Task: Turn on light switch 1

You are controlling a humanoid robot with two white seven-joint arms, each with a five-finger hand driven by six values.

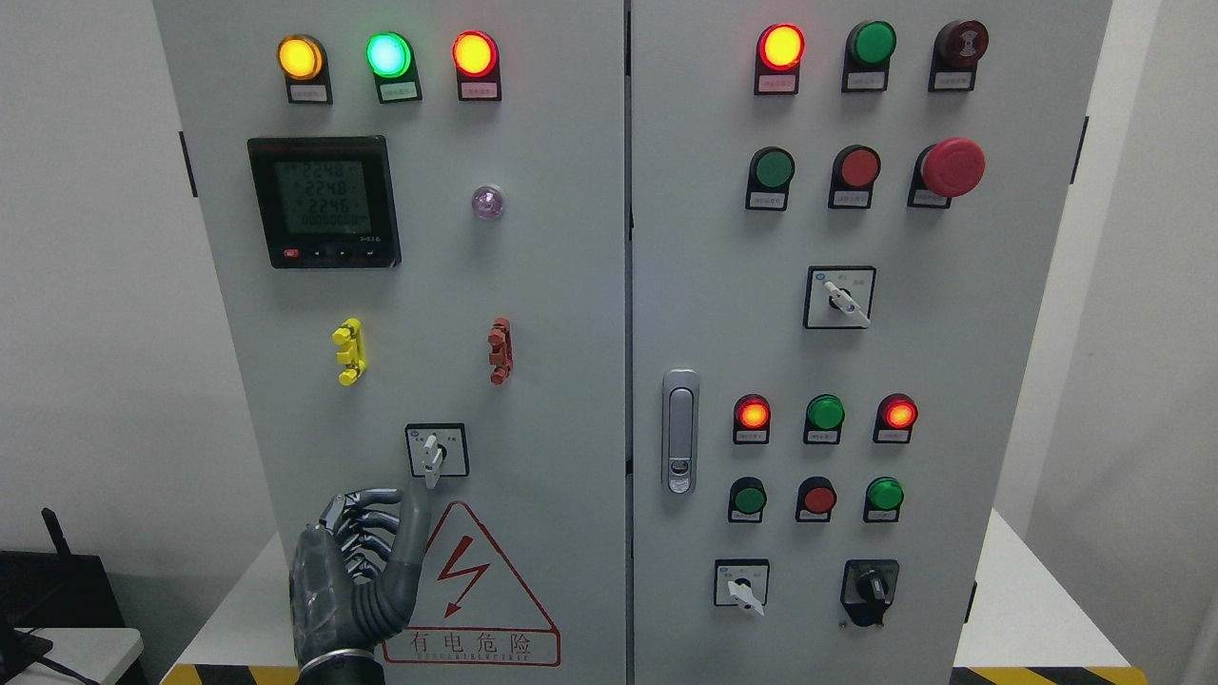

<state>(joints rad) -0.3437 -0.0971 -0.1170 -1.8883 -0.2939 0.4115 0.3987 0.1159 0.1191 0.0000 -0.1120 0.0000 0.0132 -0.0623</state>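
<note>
On the grey cabinet door (533,285), the rotary switch (434,455) sits just above the left hand (357,571), its handle upright; the fingers (366,518) are curled, holding nothing.

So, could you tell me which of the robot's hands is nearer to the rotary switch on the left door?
Left. The left hand is just below the rotary switch, its thumb tip almost at the knob. The right hand is not in view.

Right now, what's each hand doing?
Left hand: fingers curled, holding nothing, just below the rotary switch.
Right hand: out of view.
</note>
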